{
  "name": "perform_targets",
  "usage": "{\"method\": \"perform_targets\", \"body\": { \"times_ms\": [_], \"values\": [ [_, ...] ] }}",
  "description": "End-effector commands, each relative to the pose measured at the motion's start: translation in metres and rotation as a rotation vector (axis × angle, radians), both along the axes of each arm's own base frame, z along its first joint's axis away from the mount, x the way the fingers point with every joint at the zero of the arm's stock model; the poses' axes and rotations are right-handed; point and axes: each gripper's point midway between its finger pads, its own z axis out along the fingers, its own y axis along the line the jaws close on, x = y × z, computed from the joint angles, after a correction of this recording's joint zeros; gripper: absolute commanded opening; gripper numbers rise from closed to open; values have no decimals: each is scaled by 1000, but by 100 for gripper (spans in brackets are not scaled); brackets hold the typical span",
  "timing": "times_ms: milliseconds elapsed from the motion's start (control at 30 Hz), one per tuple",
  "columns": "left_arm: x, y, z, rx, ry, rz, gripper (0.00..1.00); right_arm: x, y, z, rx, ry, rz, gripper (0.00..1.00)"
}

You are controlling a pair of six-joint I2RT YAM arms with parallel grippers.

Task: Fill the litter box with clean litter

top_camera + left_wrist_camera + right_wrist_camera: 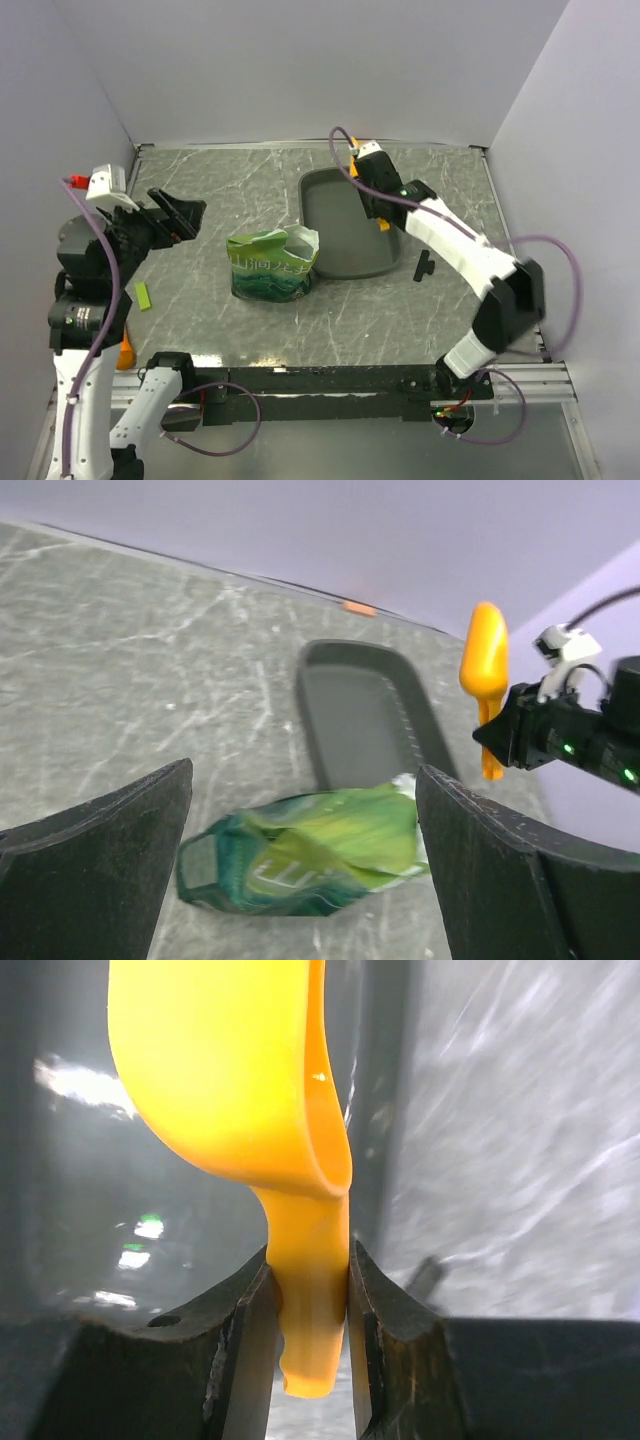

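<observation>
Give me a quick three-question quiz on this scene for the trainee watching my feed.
1. True or false: the right jaws are shut on the handle of the orange scoop.
2. The green bag is: A) on the table beside the litter box; B) inside it; C) in the left jaws.
3. What do the left jaws hold?
Key: 1 true; 2 A; 3 nothing, they stand open.

The left hand (187, 214) hangs raised, fingers wide apart. The right arm (452, 236) stretches forward, the right hand (310, 1285) clamping an orange scoop (230, 1070).
</observation>
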Motion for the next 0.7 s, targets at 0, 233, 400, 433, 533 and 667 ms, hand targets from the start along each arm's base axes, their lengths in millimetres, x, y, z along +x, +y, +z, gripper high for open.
{"method": "perform_targets", "body": {
  "times_ms": [0, 233, 400, 433, 533, 667],
  "values": [
    [-9, -18, 21, -74, 59, -89, 97, -31, 16, 80, -158, -261, 154, 0],
    [-9, -47, 26, -130, 195, -256, 97, -86, 56, 125, -243, -477, 415, 0],
    [-18, -68, 32, -241, 275, -368, 97, -117, 63, 139, -322, -612, 517, 0],
    [-18, -72, 33, -255, 268, -394, 97, -127, 72, 142, -315, -641, 551, 0],
    [-25, -89, 14, -316, 323, -512, 97, -142, 78, 152, -338, -720, 584, 0],
    [-36, -94, 10, -358, 329, -552, 97, -156, 91, 167, -372, -792, 616, 0]
  ]
}}
